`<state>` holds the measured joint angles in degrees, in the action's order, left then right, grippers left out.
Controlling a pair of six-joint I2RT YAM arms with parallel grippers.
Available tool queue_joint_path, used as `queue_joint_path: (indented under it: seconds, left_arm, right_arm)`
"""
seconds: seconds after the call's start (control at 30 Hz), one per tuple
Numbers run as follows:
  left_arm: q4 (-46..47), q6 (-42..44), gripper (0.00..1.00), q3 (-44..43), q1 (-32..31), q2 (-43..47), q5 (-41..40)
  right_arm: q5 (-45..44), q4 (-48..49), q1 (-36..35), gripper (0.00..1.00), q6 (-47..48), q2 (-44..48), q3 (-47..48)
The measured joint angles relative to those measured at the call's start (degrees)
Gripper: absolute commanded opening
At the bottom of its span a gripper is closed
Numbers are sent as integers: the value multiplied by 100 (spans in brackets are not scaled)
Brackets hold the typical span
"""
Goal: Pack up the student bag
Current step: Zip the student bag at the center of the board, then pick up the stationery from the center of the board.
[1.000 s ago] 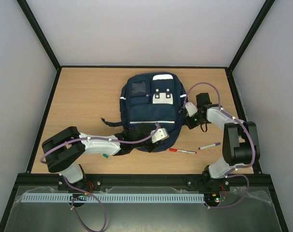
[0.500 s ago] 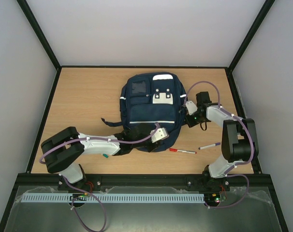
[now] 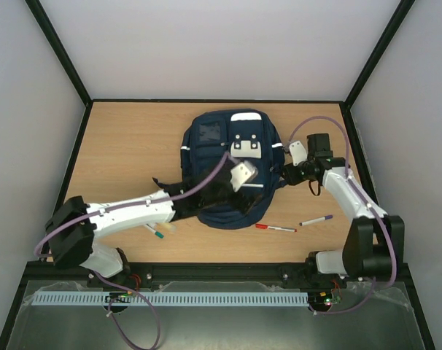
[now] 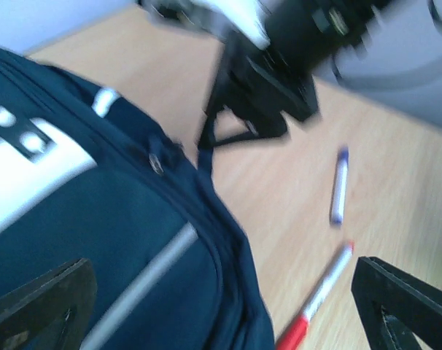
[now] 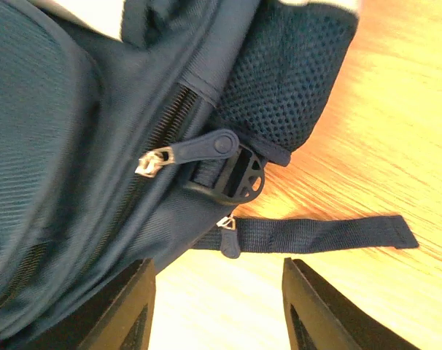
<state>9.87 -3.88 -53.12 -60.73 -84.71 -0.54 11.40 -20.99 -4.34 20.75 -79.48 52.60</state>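
The student bag (image 3: 225,164), navy with white stripes and patches, lies flat mid-table. My left gripper (image 3: 243,193) hovers over its lower right part. In the left wrist view the left gripper (image 4: 221,313) is open wide above the student bag (image 4: 97,240), holding nothing. My right gripper (image 3: 294,173) sits at the bag's right side. In the right wrist view the right gripper (image 5: 217,306) is open over bare wood, just short of a zipper pull (image 5: 188,149), a buckle (image 5: 235,175) and a loose strap (image 5: 316,233).
A red pen (image 3: 276,228) and a purple pen (image 3: 316,219) lie on the wood right of the bag's bottom. A green-capped pen (image 3: 155,232) lies beside my left forearm. Black rails edge the table.
My left arm has swung up and right across the bag, and its gripper has opened wide. The right gripper has opened and drawn slightly right of the bag.
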Motion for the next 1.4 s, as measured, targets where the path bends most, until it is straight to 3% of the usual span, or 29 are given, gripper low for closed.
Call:
queue_joint_path:
  seconds: [0.2, 0.47, 0.6, 0.8, 0.97, 1.4]
  left_arm:
    - [-1679, -966, 99, -1860, 334, 42, -367]
    - [-2732, -2275, 99, -2048, 581, 1209, -1032]
    - [-3104, -3209, 100, -2796, 592, 1683, -1585]
    - [-3724, -4236, 99, -3755, 605, 1611, -1906]
    - [-4232, -4610, 100, -3875, 605, 1187, -1759]
    - [-3838, -4391, 100, -3453, 601, 1469, -1810]
  right_arm:
    - [330, -238, 0, 64, -358, 1069, -17]
    - [988, -146, 0, 67, -684, 1486, -669]
    - [1016, -111, 0, 67, -688, 1342, -697]
    - [1019, -63, 0, 67, -684, 1276, -699]
    - [1019, -46, 0, 67, -682, 1152, -699]
    - [1016, -28, 0, 67, -656, 1152, -699]
